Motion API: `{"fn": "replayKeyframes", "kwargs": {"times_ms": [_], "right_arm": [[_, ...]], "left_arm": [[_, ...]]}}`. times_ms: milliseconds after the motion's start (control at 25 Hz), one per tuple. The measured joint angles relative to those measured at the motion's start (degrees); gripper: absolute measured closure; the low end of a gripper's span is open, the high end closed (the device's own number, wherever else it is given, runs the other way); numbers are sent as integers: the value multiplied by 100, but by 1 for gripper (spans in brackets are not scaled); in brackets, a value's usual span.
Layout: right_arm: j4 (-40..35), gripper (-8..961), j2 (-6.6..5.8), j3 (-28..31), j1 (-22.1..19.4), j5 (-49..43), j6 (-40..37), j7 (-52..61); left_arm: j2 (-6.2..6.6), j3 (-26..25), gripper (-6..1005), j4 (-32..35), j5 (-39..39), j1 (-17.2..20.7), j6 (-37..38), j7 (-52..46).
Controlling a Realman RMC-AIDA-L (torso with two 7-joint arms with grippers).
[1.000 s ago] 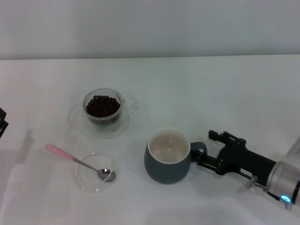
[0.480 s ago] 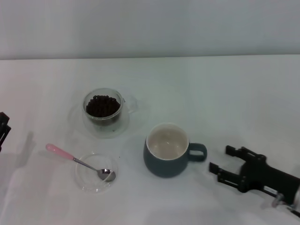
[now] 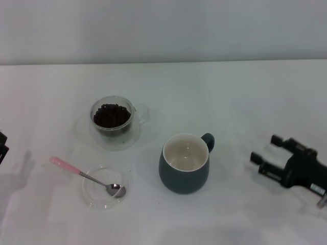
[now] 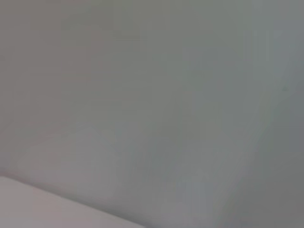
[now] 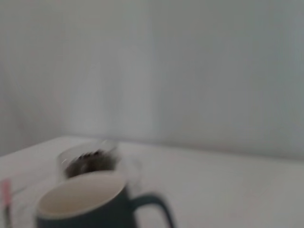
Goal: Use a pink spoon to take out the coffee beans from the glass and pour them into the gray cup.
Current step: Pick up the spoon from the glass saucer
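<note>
Right gripper [image 3: 266, 153] shows its two fingers spread apart and holding nothing, low over the table [image 3: 245, 92] at the right edge, well apart from the gray cup [image 3: 184, 163], arm reaching in from the lower right. The cup's handle points far-right, its cream inside bare. Left gripper [image 3: 2, 145] is barely a sliver at the left edge; whether it is open or shut, I cannot tell.

The pink spoon [image 3: 84, 176] lies near-left, bowl resting in a shallow clear dish [image 3: 104, 187], handle poking out to the far left. The glass [image 3: 113, 120] of coffee beans [image 3: 111, 115] sits on its saucer just beyond.

Next up, by my reading: pick up that spoon. Best to pinch the pink handle where it overhangs the dish, keeping clear of the rim.
</note>
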Motion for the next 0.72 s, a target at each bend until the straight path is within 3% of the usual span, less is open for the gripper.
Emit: {"fn": "replayKeyframes", "kwargs": {"times_ms": [200,360,520,720], "right_arm": [[24,122,35,491,135,54,-167,-445],[271,123,50,1326,280,68,-223,-1073],[552,124,54,2133,388,79,-314,-1692],[617,125,60,2291,541,80,-266,-1859]], "left_arm": [[7,13,108,-76,28,13,7,-754],[40,55,108,-122,139,65,189,-2105],[79,64,108,161,936,171,623,-3603],[89,62,108,831,2426,216,823,-5074]]}}
